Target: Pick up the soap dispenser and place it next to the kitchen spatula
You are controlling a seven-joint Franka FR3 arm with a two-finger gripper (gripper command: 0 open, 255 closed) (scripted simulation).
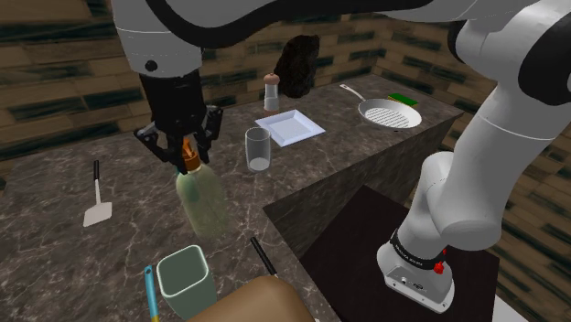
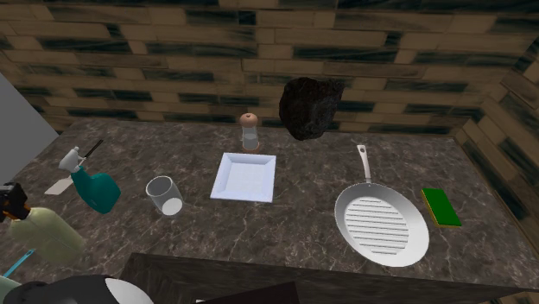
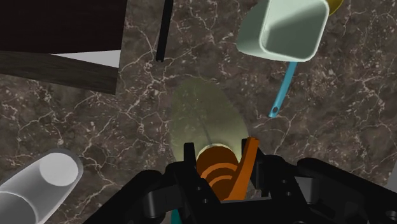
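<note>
1. The pale green soap dispenser bottle (image 1: 203, 199), centre-left in the shoulder view, is clamped at its orange pump (image 3: 221, 173) by the black gripper (image 1: 186, 155).
2. The pump is half hidden by the fingers.

Seen from the shoulder, soap dispenser (image 1: 203, 201) masked at its orange pump by the tool (image 1: 186, 157); green sponge (image 1: 400, 98) partly behind the frying pan. Cropped by that view's lower edge: blue-handled utensil (image 1: 148, 291), brown object (image 1: 245, 302). In the second exterior view, spatula (image 2: 59, 186) partly behind the teal spray bottle (image 2: 99, 192). In the wrist view, glass (image 3: 39, 183) clipped at the edge.
</note>
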